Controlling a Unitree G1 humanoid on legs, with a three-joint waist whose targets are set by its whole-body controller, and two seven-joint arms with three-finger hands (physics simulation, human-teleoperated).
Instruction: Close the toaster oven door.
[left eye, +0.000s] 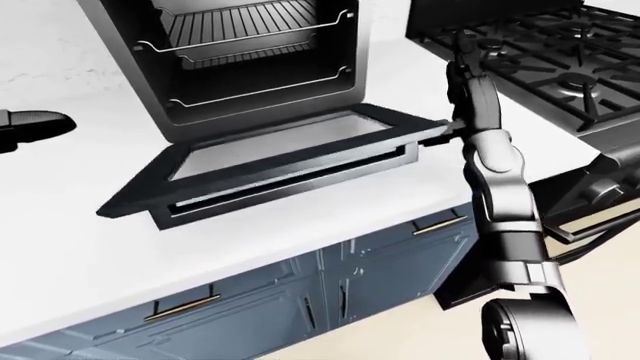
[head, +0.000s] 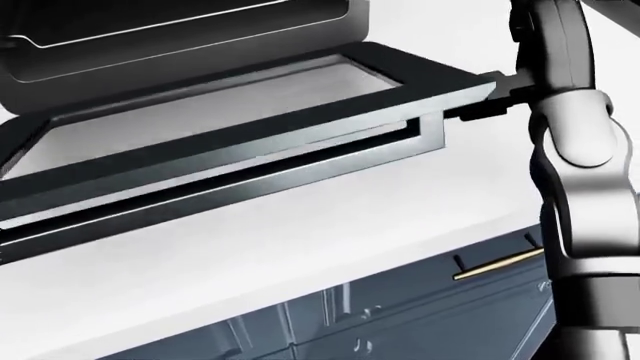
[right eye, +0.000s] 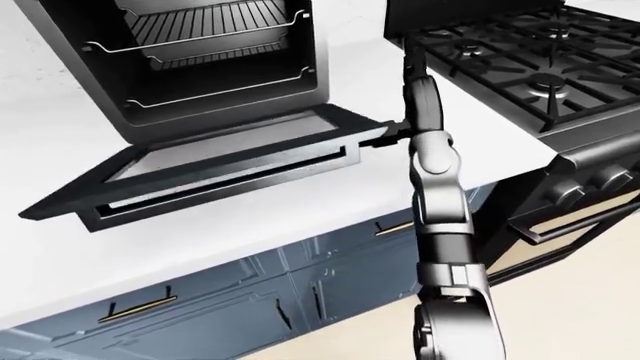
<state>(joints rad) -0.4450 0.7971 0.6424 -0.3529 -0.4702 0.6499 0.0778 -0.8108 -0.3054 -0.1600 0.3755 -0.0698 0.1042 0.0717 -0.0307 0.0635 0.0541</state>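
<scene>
With the toaster oven door (left eye: 280, 161) lying fully open and flat over the white worktop (left eye: 90, 247), closing not yet begun. Right hand (left eye: 462, 75) standing just beside the door's right corner, grip impossible to tell. Next, probably: getting fingers beneath that edge, then swinging upward toward the toaster oven (left eye: 250, 52). Left hand (left eye: 30, 127) well apart, finger state unclear.

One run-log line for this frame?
toaster oven door: fully open, flat | right hand: at door's right corner, grip unclear | left hand: away, left edge

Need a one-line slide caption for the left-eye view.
Toaster oven door hangs wide open over the white counter; right hand reaches its right corner, stove alongside.
</scene>
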